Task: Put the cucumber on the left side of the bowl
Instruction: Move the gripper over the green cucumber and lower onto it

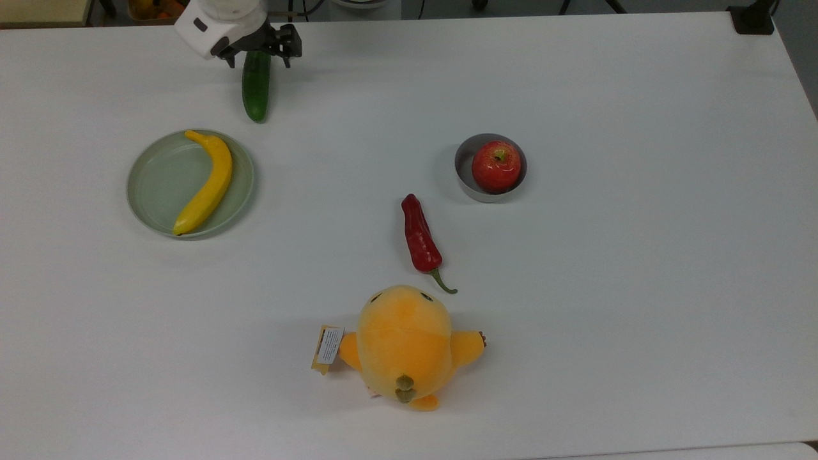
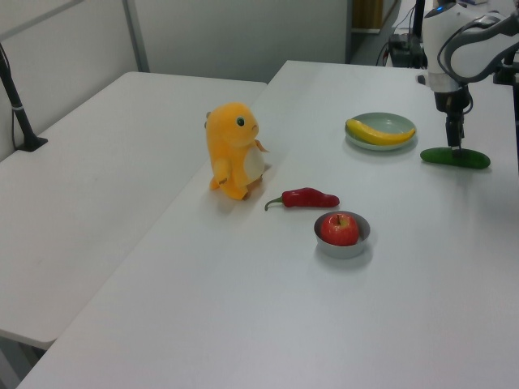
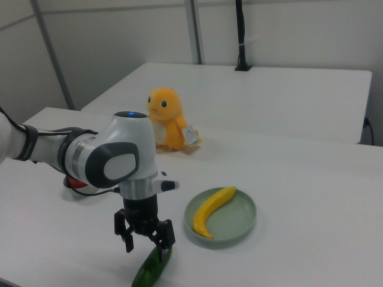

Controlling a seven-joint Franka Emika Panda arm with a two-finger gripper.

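The dark green cucumber (image 1: 255,89) lies on the white table near the far edge in the top view, above the plate. My gripper (image 1: 256,56) is open, one finger on each side of the cucumber's far end, just over it. In the right view the gripper (image 3: 148,244) hangs with its fingers spread right above the cucumber (image 3: 149,272). In the left view the gripper (image 2: 452,139) stands upright over the cucumber (image 2: 469,159). The small grey bowl (image 1: 463,160) sits far off toward the top view's right and holds a red apple (image 1: 496,166).
A pale green plate (image 1: 137,185) with a banana (image 1: 208,182) lies below the cucumber in the top view. A red chili pepper (image 1: 420,239) lies left of and below the bowl. An orange plush toy (image 1: 402,342) stands near the table's front.
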